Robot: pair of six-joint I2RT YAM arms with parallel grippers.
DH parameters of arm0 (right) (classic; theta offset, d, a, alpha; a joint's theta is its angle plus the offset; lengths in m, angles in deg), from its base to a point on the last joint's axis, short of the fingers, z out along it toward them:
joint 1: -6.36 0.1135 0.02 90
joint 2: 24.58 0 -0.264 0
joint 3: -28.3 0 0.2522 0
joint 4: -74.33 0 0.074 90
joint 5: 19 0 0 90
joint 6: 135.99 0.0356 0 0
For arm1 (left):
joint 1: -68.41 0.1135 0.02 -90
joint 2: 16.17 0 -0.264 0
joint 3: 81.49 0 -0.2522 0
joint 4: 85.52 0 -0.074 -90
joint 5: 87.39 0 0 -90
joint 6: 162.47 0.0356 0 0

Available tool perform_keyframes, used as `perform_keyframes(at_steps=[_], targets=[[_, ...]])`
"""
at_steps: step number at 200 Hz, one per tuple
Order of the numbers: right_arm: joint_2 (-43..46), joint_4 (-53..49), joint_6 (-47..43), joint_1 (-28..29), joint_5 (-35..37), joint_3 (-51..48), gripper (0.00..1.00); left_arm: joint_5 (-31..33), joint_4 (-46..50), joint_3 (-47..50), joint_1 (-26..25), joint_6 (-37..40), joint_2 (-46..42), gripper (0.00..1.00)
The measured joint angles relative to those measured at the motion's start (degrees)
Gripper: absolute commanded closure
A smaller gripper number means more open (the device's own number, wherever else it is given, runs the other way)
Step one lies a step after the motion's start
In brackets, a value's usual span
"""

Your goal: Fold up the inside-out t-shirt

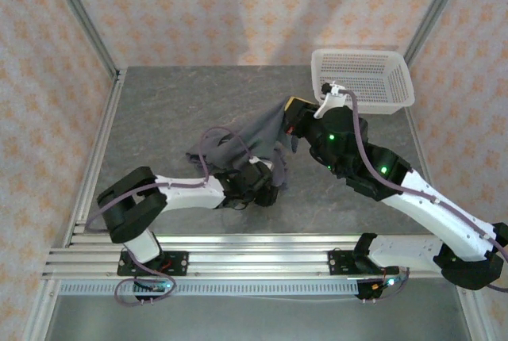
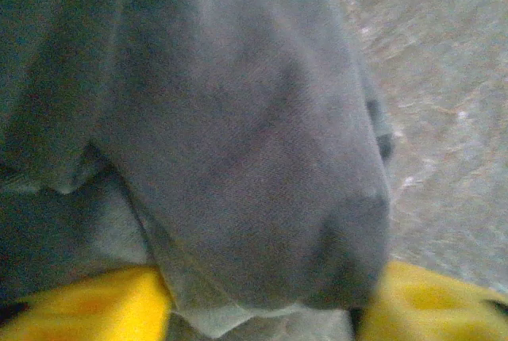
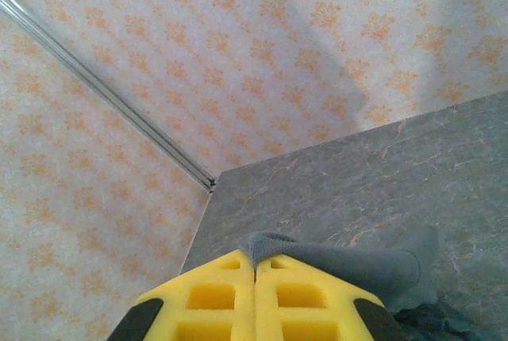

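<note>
Roughly at the middle of the table (image 1: 159, 119), the shirt (image 1: 242, 139) lay bunched in a dark grey heap. Its upper-right corner was drawn up toward the basket (image 1: 365, 79) in the upper right of the top view. The right claw (image 3: 255, 262) was at that raised corner. In its wrist view the two yellow fingers (image 3: 214, 297) were pressed together at the bottom centre, with a fold of cloth pinched between the tips and trailing off to the lower right.

The left claw (image 1: 268, 181) sat at the heap's lower-right edge, its tip on top of the fabric. From its wrist camera the cloth draped over most of the frame. Yellow fingers (image 2: 87, 309) showed in the bottom-left and bottom-right corners, standing apart with a thick bulge of shirt between them. They had not yet squeezed that bulge. Bare table showed in the upper right of that view.
</note>
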Motion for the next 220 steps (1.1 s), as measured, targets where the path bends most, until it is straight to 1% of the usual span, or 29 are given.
perform_keyframes(at_steps=[22,33,44,55,72,81,95,104,119,136,157,175,203,220], targets=[[0.00,-0.98,-1.18,-0.42,2.08,0.50,1.00,0.26,0.11,0.02,1.25,-0.59,-1.79,1.00],[-0.17,-3.08,-2.05,-1.86,3.72,2.21,1.00,-0.07,1.60,0.02,2.60,-0.63,-6.25,1.00],[-0.52,-5.64,-2.93,-4.81,5.66,5.46,1.00,-0.63,4.44,-0.24,4.92,-0.52,-13.29,1.00],[-0.76,-7.39,-3.87,-8.61,7.26,9.09,1.00,-1.03,8.55,-1.86,8.52,0.04,-21.53,1.00],[-0.31,-8.39,-5.81,-14.82,10.38,14.75,1.00,-0.55,16.22,-9.40,16.26,2.86,-33.75,1.00],[0.31,-8.48,-6.84,-16.74,11.98,17.38,1.00,-0.28,19.89,-14.71,20.28,4.50,-37.62,1.00],[1.70,-8.26,-8.48,-17.46,13.29,20.35,1.00,1.01,25.05,-23.61,25.79,7.43,-41.79,1.00],[2.71,-7.76,-9.38,-17.46,13.70,21.77,1.00,1.90,28.24,-28.59,27.93,9.29,-43.01,1.00],[3.82,-7.13,-10.82,-17.46,14.19,23.63,1.00,3.32,32.79,-34.58,29.38,11.96,-43.82,1.00],[5.03,-6.69,-12.04,-17.46,14.45,25.46,1.00,5.14,36.76,-37.66,29.92,14.03,-43.32,1.00],[5.99,-6.45,-13.22,-17.46,14.73,25.79,1.00,7.39,40.72,-37.31,30.01,15.32,-41.99,1.00],[6.51,-6.49,-13.60,-17.46,15.17,24.85,1.00,8.76,42.40,-34.99,30.67,15.43,-40.63,1.00],[7.08,-6.80,-13.60,-17.46,16.26,21.62,1.00,8.26,43.41,-31.50,32.72,14.27,-37.33,1.00],[6.62,-6.95,-13.53,-17.46,18.43,18.73,1.00,7.48,43.06,-29.07,33.75,12.07,-35.71,1.00]])
